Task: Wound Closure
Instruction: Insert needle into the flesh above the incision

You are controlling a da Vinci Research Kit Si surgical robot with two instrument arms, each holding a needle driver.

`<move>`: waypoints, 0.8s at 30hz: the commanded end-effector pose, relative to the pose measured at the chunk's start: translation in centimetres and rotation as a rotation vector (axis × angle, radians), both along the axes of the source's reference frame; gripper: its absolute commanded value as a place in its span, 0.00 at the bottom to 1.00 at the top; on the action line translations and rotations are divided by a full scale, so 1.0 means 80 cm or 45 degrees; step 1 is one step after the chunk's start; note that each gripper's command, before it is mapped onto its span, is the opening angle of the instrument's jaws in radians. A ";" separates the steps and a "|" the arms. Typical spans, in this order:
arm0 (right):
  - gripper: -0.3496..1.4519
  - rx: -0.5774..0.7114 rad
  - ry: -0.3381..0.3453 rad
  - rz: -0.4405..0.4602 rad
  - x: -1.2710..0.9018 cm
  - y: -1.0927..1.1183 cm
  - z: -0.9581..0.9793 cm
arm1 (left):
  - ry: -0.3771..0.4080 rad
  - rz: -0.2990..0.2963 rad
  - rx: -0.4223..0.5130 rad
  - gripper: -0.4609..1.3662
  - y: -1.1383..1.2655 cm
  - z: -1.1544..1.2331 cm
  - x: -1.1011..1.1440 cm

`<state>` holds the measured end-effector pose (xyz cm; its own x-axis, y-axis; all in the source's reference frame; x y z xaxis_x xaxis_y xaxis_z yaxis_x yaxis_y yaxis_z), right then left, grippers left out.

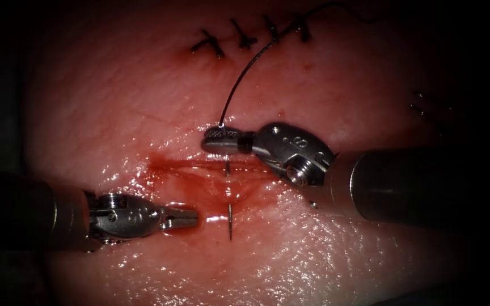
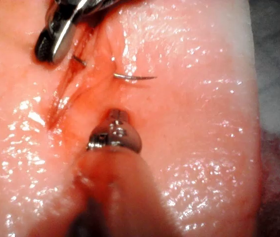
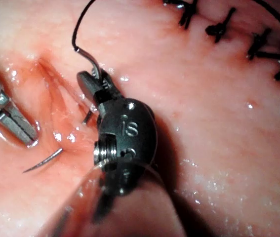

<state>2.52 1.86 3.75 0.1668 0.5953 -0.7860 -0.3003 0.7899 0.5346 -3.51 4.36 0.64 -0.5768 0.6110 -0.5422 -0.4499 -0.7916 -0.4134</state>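
My right tool (image 1: 218, 139) has its jaws shut on the curved needle near its tail, just above the far edge of the cut (image 1: 199, 167). The needle (image 1: 230, 222) is in the tissue (image 1: 313, 255): it enters at the far edge below the jaws, and its pointed end sticks out of the near edge. Dark thread (image 1: 239, 79) arcs from the needle's tail up to the stitched line. My left tool (image 1: 191, 217) lies left of the needle's point with its jaws shut and nothing in them. The needle's point (image 2: 136, 77) (image 3: 43, 160) lies bare on the wet tissue.
Several dark stitches (image 1: 245, 39) close the far stretch of the wound. Red fluid (image 1: 188, 181) pools in and around the open cut. The thread's far end (image 1: 341, 8) trails off past the stitches. The tissue's edge (image 2: 251, 98) drops off well away from the needle.
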 end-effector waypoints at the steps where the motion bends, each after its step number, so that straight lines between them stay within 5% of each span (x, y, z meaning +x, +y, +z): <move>1: 0.00 -0.034 -0.008 -0.003 -0.0001 0.0002 0.0002 | -0.001 0.008 0.016 0.06 -0.0001 0.0003 0.0000; 24: 0.00 -0.282 0.021 -0.014 -0.0004 0.0040 0.0005 | -0.001 0.007 0.046 0.06 -0.0021 0.0018 0.0002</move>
